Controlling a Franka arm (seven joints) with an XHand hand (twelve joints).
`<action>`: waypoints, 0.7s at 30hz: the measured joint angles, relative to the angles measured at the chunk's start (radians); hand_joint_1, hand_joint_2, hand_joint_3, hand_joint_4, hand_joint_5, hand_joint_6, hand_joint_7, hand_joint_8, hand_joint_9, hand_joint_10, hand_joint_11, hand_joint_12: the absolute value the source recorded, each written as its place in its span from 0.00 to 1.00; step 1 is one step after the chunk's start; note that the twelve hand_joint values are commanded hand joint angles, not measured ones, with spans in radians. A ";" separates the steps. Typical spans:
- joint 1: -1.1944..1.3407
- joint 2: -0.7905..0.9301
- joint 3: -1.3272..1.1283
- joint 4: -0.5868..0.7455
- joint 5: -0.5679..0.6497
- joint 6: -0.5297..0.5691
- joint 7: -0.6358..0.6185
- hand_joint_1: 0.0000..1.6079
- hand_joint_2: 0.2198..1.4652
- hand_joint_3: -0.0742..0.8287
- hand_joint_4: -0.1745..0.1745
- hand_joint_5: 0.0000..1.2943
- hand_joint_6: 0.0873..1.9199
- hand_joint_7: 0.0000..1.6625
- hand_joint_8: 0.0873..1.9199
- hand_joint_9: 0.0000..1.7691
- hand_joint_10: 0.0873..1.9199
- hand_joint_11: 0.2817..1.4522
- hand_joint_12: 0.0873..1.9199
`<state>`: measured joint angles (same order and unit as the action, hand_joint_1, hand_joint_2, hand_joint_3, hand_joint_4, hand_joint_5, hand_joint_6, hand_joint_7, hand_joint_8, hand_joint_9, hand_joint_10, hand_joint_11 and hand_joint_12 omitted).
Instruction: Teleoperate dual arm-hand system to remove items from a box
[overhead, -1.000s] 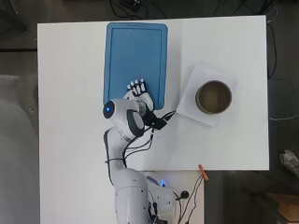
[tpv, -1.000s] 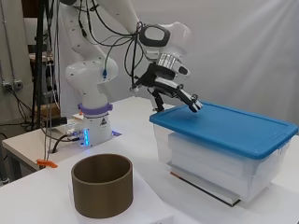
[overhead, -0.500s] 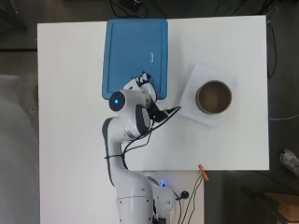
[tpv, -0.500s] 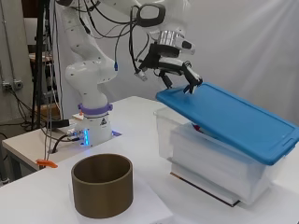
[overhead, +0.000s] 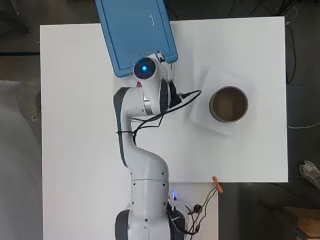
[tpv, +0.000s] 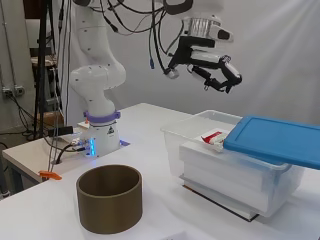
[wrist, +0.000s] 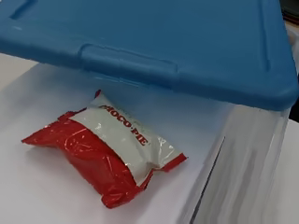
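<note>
A clear plastic box (tpv: 173, 134) stands on the white table. Its blue lid (tpv: 276, 141) (overhead: 135, 32) lies askew over the far part, leaving the end nearer the arm uncovered. In that uncovered end a red and white snack packet (wrist: 107, 154) (tpv: 214, 138) lies on a white surface; the wrist view shows the lid (wrist: 154, 37) just beyond it. The hand (tpv: 216, 64) hangs in the air above the uncovered end, well clear of the lid and packet, its fingers about half closed and holding nothing. In the overhead view the arm hides the hand.
A brown round container (overhead: 228, 104) (tpv: 110, 197) stands on a white sheet (overhead: 202, 122) to the right of the arm. An orange clip (overhead: 217, 184) (tpv: 48, 175) lies at the table's edge near the arm's base.
The lid has slid away from the arm, up the overhead view, uncovering the box's near end and the packet. The hand has lifted off the lid and now hangs above the box.
</note>
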<state>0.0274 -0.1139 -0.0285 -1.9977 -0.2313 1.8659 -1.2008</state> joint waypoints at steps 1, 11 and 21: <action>-0.004 0.028 -0.011 0.027 0.036 -0.035 -0.011 0.46 0.80 0.07 0.33 0.38 0.30 0.34 0.63 0.40 0.68 0.20 0.53; 0.004 0.178 -0.121 0.164 0.242 -0.433 0.021 0.11 0.60 0.09 0.44 0.23 0.00 0.25 0.00 0.30 0.00 0.18 0.00; -0.011 0.388 -0.102 0.320 0.133 -0.593 0.008 0.18 0.63 0.09 0.51 0.36 0.00 0.34 0.00 0.42 0.00 0.22 0.00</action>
<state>0.0169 0.2738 -0.1307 -1.6779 -0.0978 1.2733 -1.1930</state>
